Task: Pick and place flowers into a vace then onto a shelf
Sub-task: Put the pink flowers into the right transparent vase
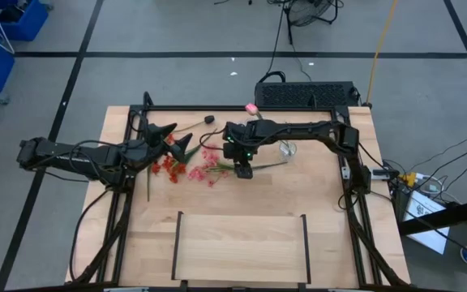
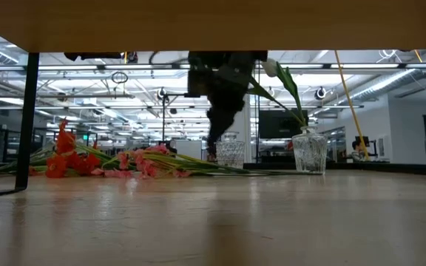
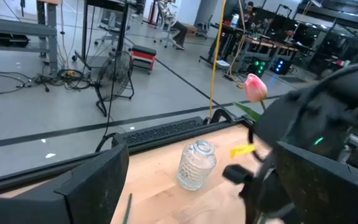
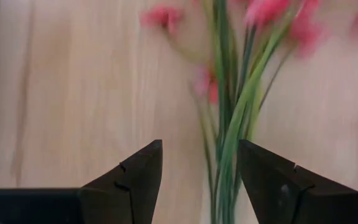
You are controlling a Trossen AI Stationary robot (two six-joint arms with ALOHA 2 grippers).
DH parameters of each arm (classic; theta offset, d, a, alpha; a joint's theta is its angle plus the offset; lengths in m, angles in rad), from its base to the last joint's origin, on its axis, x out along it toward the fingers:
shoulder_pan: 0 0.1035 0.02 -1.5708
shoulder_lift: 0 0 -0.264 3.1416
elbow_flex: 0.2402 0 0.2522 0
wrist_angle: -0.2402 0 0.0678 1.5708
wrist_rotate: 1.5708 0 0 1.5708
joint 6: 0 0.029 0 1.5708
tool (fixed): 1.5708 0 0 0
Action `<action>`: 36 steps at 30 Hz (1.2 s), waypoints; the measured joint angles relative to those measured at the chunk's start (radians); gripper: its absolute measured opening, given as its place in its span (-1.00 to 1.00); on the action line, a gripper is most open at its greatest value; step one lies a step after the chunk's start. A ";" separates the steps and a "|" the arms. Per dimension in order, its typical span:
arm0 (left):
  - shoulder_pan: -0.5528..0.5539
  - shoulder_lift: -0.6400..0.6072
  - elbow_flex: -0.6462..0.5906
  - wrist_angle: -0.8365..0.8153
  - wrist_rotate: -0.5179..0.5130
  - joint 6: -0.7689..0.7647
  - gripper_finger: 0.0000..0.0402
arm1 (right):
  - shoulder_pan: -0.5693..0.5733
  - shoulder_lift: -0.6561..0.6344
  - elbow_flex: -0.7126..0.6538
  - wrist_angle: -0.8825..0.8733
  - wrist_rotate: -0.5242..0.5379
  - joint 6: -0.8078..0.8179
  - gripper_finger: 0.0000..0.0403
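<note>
One pink tulip (image 1: 251, 108) already stands in the glass vase (image 1: 287, 148) right of centre in the high view; in the low view its bud (image 2: 271, 67) looks white. The other flowers (image 1: 186, 165) lie in a loose bunch on the surface (image 1: 298, 195), left of centre. The right hand (image 1: 244, 169) is down over their green stalks (image 4: 232, 143), fingers spread, holding nothing. The left hand (image 1: 178, 139) waits open beside the red sprays (image 1: 167, 168). The shelf (image 1: 240, 247), at bottom centre, is bare, so most of the job seems left.
</note>
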 joint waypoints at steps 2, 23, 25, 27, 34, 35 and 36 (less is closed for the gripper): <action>0.001 0.000 0.000 -0.004 0.015 0.000 0.99 | 0.000 0.024 -0.001 -0.005 -0.004 0.000 -0.01; 0.006 0.000 0.000 -0.044 0.017 -0.001 0.99 | -0.001 0.107 0.000 0.023 0.001 -0.017 -0.11; 0.006 0.000 0.000 -0.045 0.017 0.006 0.99 | 0.000 0.125 0.000 0.028 0.001 -0.016 -0.14; 0.006 0.000 0.000 -0.045 0.018 0.005 0.99 | 0.000 0.130 0.000 0.031 0.001 -0.002 -0.17; 0.006 0.000 0.000 -0.049 0.023 0.004 0.99 | 0.000 0.137 0.001 0.053 0.003 0.024 -0.37; 0.006 0.000 -0.001 -0.050 0.023 0.004 0.99 | 0.000 0.137 0.001 0.056 0.004 0.031 -0.43; 0.006 0.000 0.000 -0.050 0.023 0.004 0.99 | 0.000 0.137 0.000 0.060 0.005 0.036 -0.51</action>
